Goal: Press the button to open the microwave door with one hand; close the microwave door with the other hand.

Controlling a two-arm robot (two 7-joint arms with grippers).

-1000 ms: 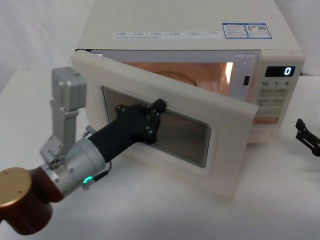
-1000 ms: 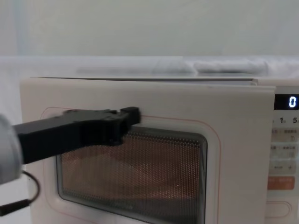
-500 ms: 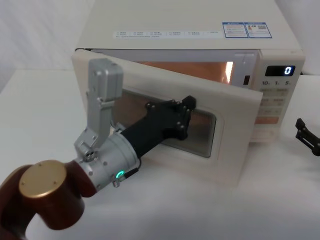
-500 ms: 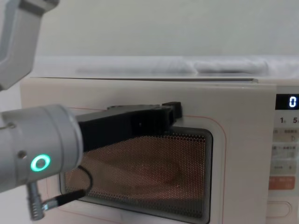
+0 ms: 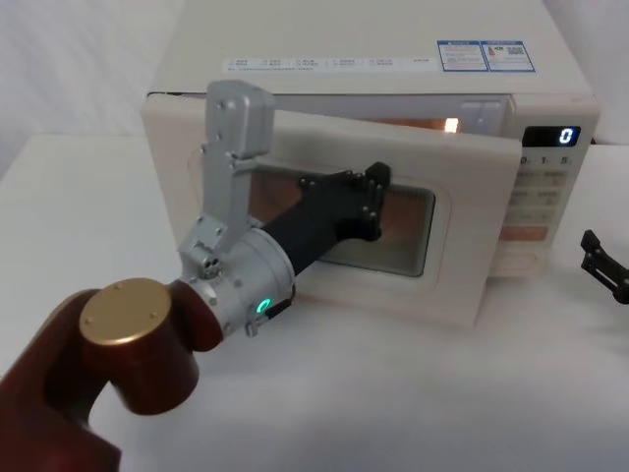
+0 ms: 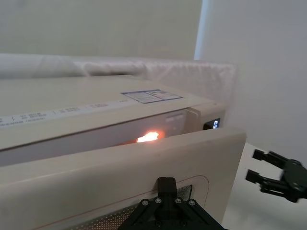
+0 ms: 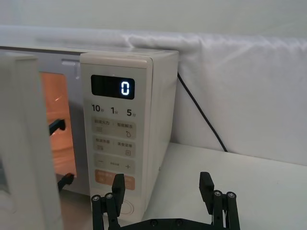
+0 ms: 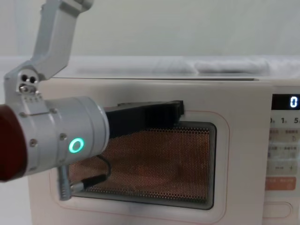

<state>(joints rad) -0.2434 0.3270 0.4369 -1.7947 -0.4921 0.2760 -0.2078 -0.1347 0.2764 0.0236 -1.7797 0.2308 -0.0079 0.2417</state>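
The microwave door [image 5: 474, 231] stands slightly ajar, and orange light shows through the gap along its top. My left gripper [image 5: 371, 199], black with flat fingers, is shut and its tips lie against the door's dark window [image 8: 154, 164]. The chest view has the left gripper [image 8: 177, 110] at the window's upper edge. My right gripper [image 5: 603, 265] hangs open to the right of the microwave, apart from it. In the right wrist view the right gripper [image 7: 162, 191] faces the control panel, and the button [image 7: 127, 207] sits low on that panel beside one fingertip [image 7: 118, 184].
The cream microwave [image 5: 373, 44] stands on a white table [image 5: 413, 393]. Its display [image 7: 113, 87] reads 0. A white cloth backdrop [image 7: 240, 86] and a black cable [image 7: 199, 115] lie behind it. My left arm's brown link [image 5: 118, 354] crosses the front left of the table.
The door has swung from partly open to nearer closed. My left gripper moved forward and right with it, staying against the window. The right gripper has not moved.
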